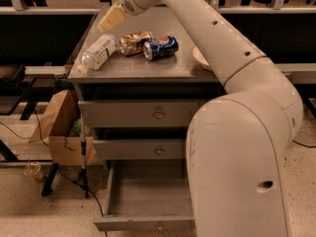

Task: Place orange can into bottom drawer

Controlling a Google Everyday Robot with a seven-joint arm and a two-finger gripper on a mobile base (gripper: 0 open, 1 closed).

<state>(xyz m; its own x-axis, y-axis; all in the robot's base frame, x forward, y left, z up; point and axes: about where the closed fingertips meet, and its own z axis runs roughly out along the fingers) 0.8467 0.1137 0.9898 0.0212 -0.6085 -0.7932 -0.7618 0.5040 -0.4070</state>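
The orange can (pixel 134 42), golden-brown and dented, lies on its side on the grey cabinet top (pixel 148 68), between a clear plastic bottle (pixel 98 52) and a blue Pepsi can (pixel 160 47). My gripper (pixel 112 18) hangs above the back left of the cabinet top, up and to the left of the orange can and apart from it. It holds nothing that I can see. The bottom drawer (pixel 143 223) is pulled open below the two knobbed drawers, and what shows of its inside is empty. My arm hides its right part.
A pale bowl (pixel 199 57) on the right of the cabinet top is mostly hidden behind my arm. A cardboard box (pixel 59 132) and a black stand with cables (pixel 81 167) are on the floor to the left of the cabinet. Dark shelving runs behind it.
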